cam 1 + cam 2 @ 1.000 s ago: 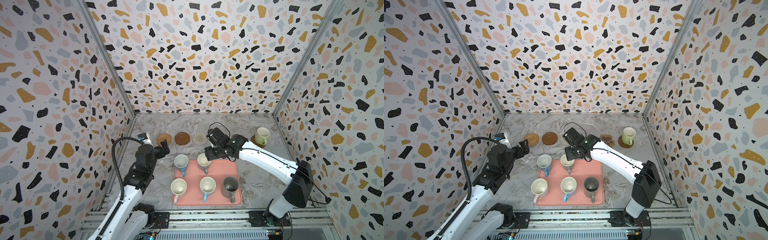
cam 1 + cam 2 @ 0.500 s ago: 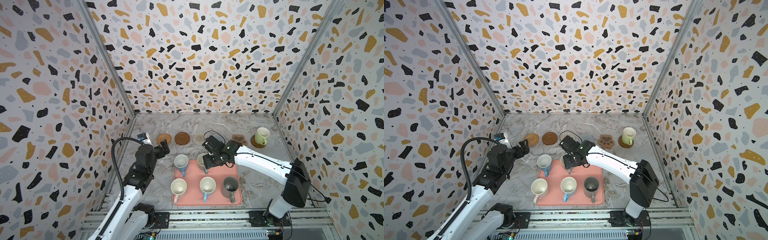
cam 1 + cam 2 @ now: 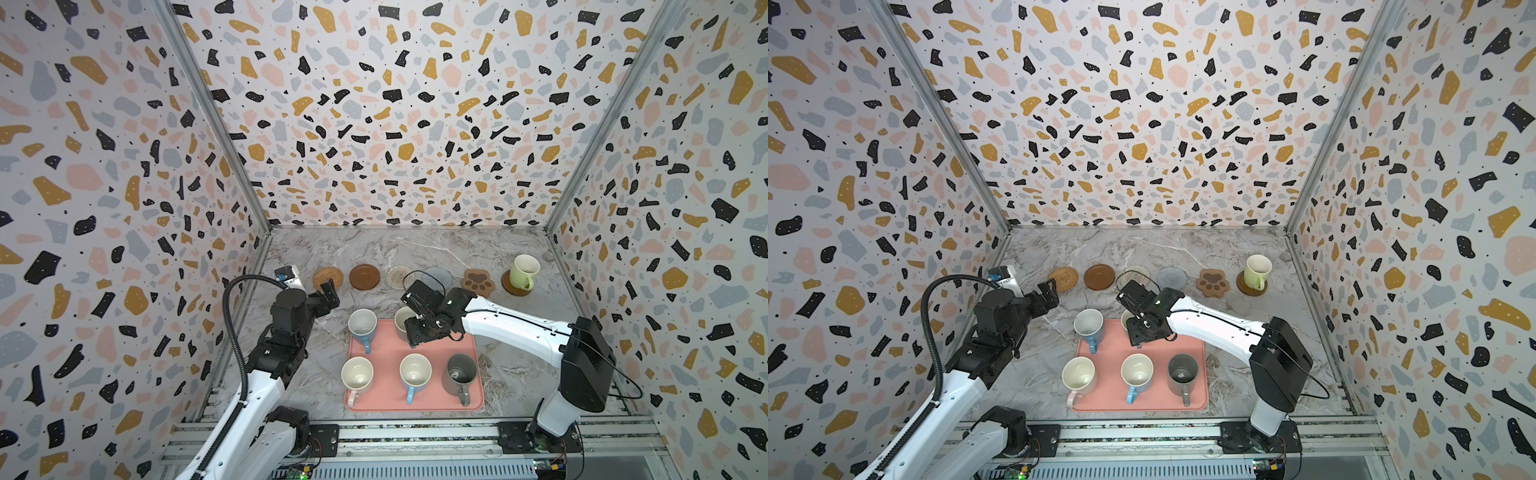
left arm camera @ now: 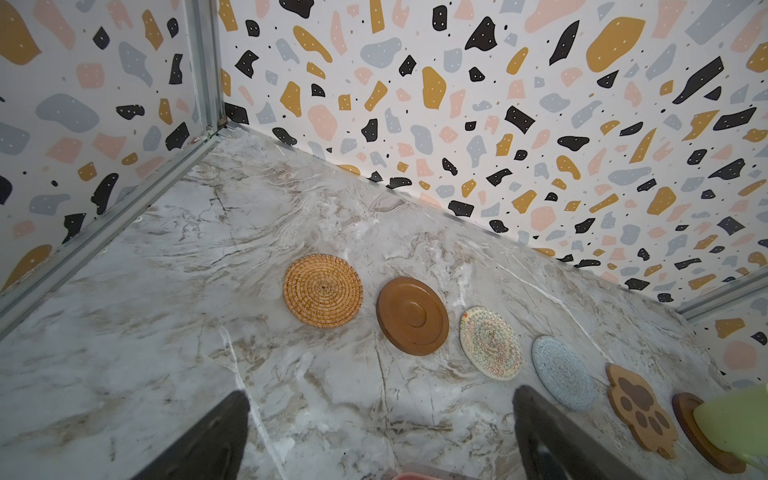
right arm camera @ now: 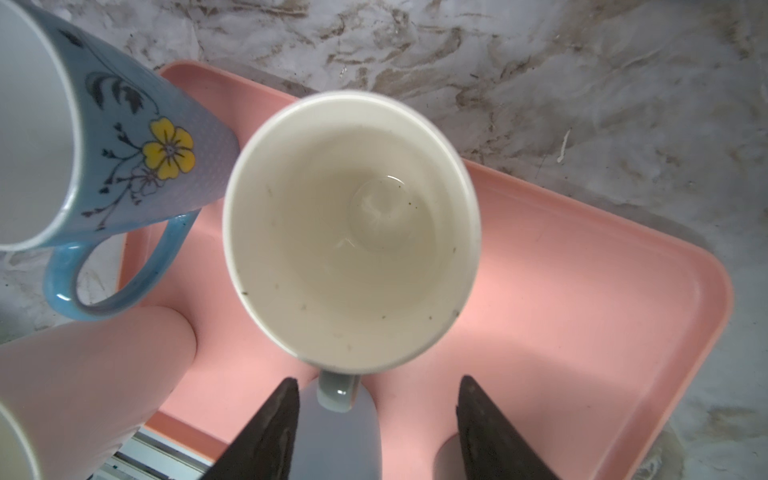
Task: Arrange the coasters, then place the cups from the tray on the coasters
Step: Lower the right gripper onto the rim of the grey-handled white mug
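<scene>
Several coasters lie in a back row: orange-tan [image 3: 328, 277], brown [image 3: 364, 276], beige [image 3: 400, 276], light-blue [image 3: 438, 275] and paw [image 3: 478, 282]. A green cup [image 3: 524, 270] stands on another brown coaster [image 3: 514, 289]. The pink tray [image 3: 473, 345] holds blue [image 3: 362, 326], grey [image 3: 402, 320], pink [image 3: 356, 374], light-blue [image 3: 414, 372] and dark grey [image 3: 460, 372] cups. My right gripper [image 3: 415, 337] hangs over the grey cup [image 5: 349, 224]. It [image 5: 376, 415] is open, its fingers either side of that cup's handle [image 5: 337, 390] without touching. My left gripper [image 3: 328, 293] is open and empty [image 4: 380, 432].
Patterned walls close in the left, back and right. The blue cup [image 5: 124, 137] and pink cup [image 5: 83, 374] stand close beside the grey one. A metal rail [image 3: 415, 432] runs along the front edge. Bare marble lies between the tray and the coaster row.
My right gripper has come forward from the coaster row and down over the grey cup at the tray's back. The left arm has not moved.
</scene>
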